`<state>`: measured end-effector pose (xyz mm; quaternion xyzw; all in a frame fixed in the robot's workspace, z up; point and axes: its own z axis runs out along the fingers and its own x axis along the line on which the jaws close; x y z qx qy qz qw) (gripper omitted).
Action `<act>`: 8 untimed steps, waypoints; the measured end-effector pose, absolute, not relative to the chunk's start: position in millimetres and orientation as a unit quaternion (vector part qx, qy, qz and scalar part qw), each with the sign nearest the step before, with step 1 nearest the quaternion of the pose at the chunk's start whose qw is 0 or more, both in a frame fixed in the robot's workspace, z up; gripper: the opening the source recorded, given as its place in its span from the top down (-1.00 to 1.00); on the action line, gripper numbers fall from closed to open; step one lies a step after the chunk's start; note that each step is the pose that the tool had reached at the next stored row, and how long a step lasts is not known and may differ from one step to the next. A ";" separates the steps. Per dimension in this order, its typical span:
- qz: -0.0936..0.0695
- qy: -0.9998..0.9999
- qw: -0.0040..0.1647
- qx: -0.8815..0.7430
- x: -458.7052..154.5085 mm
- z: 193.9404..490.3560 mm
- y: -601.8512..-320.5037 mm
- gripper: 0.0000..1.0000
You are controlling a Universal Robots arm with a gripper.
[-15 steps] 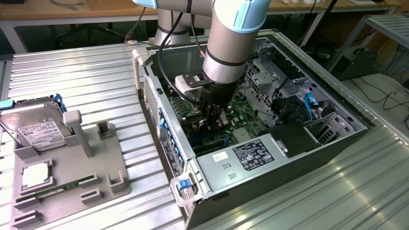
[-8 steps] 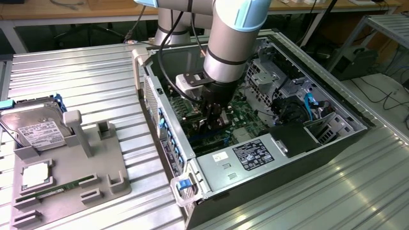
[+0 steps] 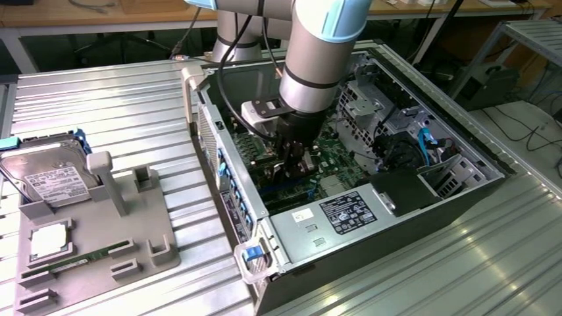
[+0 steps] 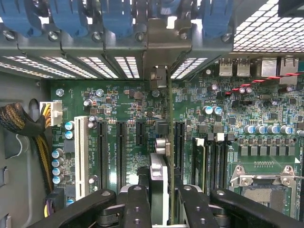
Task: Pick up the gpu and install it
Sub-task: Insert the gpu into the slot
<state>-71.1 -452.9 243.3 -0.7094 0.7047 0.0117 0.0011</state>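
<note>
Inside computer case (image 3: 422,220), gripper (image 4: 164,192) clamped narrow on graphics card (image 4: 160,161), card edge-on over motherboard (image 4: 118,102) slots; lower edge hidden behind fingers (image 4: 137,206), seating in slot unclear.

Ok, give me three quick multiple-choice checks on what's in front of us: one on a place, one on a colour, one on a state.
1. Where is the hard drive?
A) inside the computer
B) on the grey tray
C) on the bare table

2. On the motherboard, what colour is the odd long slot next to the black ones?
A) white
B) red
C) orange

3. What state is the gpu in?
A) lying flat on the tray
B) gripped edge-on by the end effector over the motherboard
C) lying on the table

Answers:
1 B: the drive sits on the tray at the exterior view's left.
2 A: that slot is plainly white.
3 B: the wrist view shows the card's thin edge held between the fingers, above the slots.
</note>
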 end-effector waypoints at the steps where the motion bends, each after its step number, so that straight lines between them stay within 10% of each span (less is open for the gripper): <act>1: 0.012 0.705 0.001 -0.709 -71.1 243.2 -452.9 0.44; 8: 0.012 0.705 0.001 -0.709 -71.1 241.2 -453.0 0.44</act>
